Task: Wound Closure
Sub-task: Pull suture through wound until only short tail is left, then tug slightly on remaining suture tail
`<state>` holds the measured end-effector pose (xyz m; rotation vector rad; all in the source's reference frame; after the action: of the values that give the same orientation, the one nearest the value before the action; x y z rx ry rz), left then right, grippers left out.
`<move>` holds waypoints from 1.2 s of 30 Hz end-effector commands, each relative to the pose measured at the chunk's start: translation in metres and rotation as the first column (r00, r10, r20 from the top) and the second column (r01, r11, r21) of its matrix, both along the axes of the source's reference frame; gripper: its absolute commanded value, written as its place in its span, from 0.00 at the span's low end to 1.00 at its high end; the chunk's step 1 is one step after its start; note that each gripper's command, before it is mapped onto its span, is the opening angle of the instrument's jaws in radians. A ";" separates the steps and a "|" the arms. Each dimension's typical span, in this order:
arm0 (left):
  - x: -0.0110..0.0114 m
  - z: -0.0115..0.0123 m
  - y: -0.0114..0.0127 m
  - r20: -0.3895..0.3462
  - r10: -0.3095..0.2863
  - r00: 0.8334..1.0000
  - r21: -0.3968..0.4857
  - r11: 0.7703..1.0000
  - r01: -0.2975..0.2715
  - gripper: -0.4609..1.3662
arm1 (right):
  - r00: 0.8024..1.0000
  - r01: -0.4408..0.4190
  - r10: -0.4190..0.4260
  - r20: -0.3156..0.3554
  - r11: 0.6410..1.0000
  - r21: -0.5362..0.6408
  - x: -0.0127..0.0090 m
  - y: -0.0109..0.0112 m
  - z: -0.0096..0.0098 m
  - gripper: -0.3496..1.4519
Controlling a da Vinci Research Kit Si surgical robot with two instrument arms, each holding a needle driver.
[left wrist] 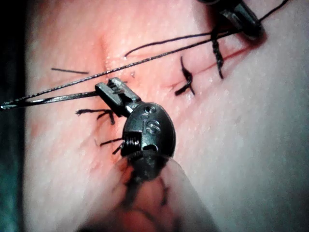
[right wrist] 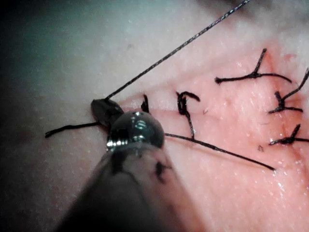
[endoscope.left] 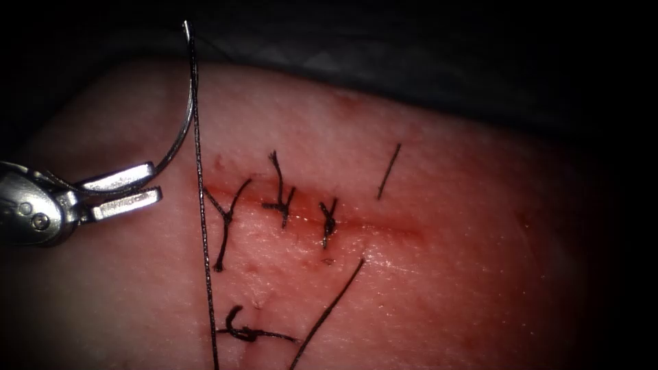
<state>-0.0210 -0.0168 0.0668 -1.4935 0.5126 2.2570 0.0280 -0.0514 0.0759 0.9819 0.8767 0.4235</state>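
Note:
My left tool reaches in from the left, level with the left end of the cut, and is shut on the curved needle. It grips near the end away from the thread. The needle arcs up free of the tissue. From its upper end the thread runs straight down past the stitches. In the left wrist view the left tool holds the needle. In the right wrist view my right tool is shut on the taut thread close to the tissue.
Three knotted stitches cross the cut, and another knot lies lower on the tissue. One thread passes through the tissue across the cut, with a short tail above and the length below running to the right tool. Red fluid stains the cut line. The right tool also shows in the left wrist view.

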 end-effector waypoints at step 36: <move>0.0067 0.0001 0.0020 -0.060 -0.051 0.997 -0.017 0.999 0.050 0.06 | 0.849 -0.504 0.512 0.129 0.859 -0.088 -0.0208 0.0163 0.0016 0.72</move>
<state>-0.0148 -0.0149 0.0669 -1.4068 0.5841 2.2672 0.0066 -0.0346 0.0781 0.6380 0.9970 0.9343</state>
